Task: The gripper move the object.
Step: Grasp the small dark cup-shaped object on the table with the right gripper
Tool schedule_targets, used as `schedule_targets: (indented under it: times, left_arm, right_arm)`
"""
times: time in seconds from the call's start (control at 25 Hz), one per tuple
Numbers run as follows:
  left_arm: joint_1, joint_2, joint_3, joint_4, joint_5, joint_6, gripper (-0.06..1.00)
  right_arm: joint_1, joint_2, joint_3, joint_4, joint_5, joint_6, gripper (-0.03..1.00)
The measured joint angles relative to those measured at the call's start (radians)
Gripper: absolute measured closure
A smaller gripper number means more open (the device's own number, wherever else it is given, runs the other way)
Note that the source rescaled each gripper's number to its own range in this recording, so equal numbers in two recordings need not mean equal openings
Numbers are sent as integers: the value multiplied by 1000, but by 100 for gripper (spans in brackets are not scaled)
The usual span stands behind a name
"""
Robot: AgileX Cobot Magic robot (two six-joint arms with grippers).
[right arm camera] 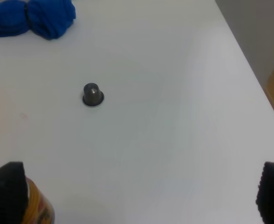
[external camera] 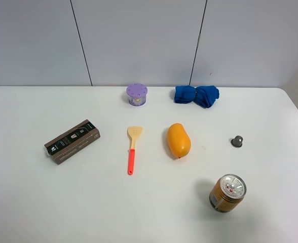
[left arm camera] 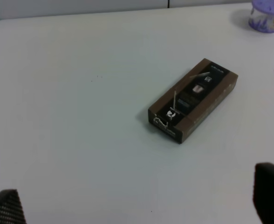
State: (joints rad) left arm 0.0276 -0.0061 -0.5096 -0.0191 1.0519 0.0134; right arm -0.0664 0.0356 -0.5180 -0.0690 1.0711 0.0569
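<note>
The object is a tiny dark grey-brown cone-shaped capsule (external camera: pixel 236 141) standing on the white table at the right. It also shows in the right wrist view (right arm camera: pixel 92 94), well ahead of my right gripper (right arm camera: pixel 139 196). That gripper is open and empty, with only its two dark fingertips (right arm camera: pixel 6 191) showing at the frame corners. My left gripper (left arm camera: pixel 137 205) is open and empty too, hovering short of a brown-black box (left arm camera: pixel 193 99). Neither arm shows in the exterior high view.
A gold drink can (external camera: pixel 227 193) stands near the front right, also beside my right fingertip (right arm camera: pixel 39 207). A mango (external camera: pixel 178 140), an orange-handled spatula (external camera: pixel 132 149) and the box (external camera: pixel 72 140) lie mid-table. A purple round container (external camera: pixel 137 94) and a blue cloth (external camera: pixel 196 95) sit at the back.
</note>
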Motion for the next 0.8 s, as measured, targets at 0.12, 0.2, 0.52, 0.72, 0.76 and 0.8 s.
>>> schedule_targets:
  times: [0.12, 0.2, 0.52, 0.72, 0.76, 0.8]
  left_arm:
    - [0, 0, 0, 0, 0, 0, -6]
    - [0, 0, 0, 0, 0, 0, -6]
    - [0, 0, 0, 0, 0, 0, -6]
    - [0, 0, 0, 0, 0, 0, -6]
    - [0, 0, 0, 0, 0, 0, -6]
    - [0, 0, 0, 0, 0, 0, -6]
  right_arm:
    - [0, 104, -95, -9, 3, 1, -3]
    - [0, 189, -177, -11, 7, 1, -3]
    - [0, 540, -451, -11, 34, 1, -3]
    - [0, 762, -565, -11, 39, 1, -3]
    - [0, 810, -584, -11, 41, 1, -3]
    - [0, 849, -601, -11, 41, 1, -3]
